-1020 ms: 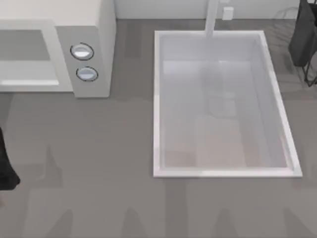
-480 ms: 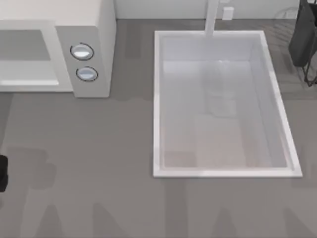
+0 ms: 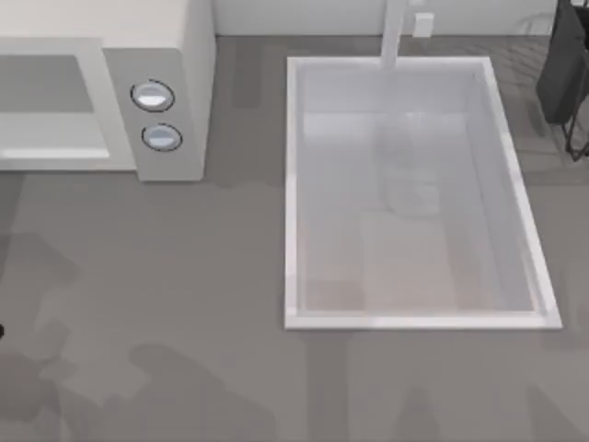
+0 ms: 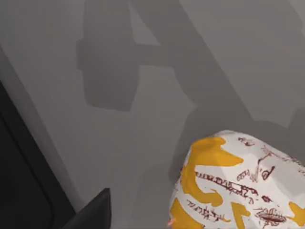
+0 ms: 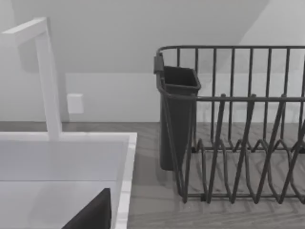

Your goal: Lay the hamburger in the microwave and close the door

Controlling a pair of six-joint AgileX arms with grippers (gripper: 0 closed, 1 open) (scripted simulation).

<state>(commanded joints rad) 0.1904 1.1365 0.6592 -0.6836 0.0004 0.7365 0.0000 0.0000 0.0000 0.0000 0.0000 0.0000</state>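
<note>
The hamburger [image 4: 238, 186], a rounded lump in cream paper printed with orange patches, is seen lying on the grey bench [image 4: 157, 71] beneath the left wrist. Being soft and light, it is best gripped gently across its sides. Neither gripper's opening can be told.

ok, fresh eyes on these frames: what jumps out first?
The big white sink takes up the right half of the top view, with the off-white microwave and its two silvery knobs at upper left. In the left wrist view the hamburger, a white wrapper splashed with yellow and red print, lies on grey counter. The right wrist view faces a dark dish rack.
</note>
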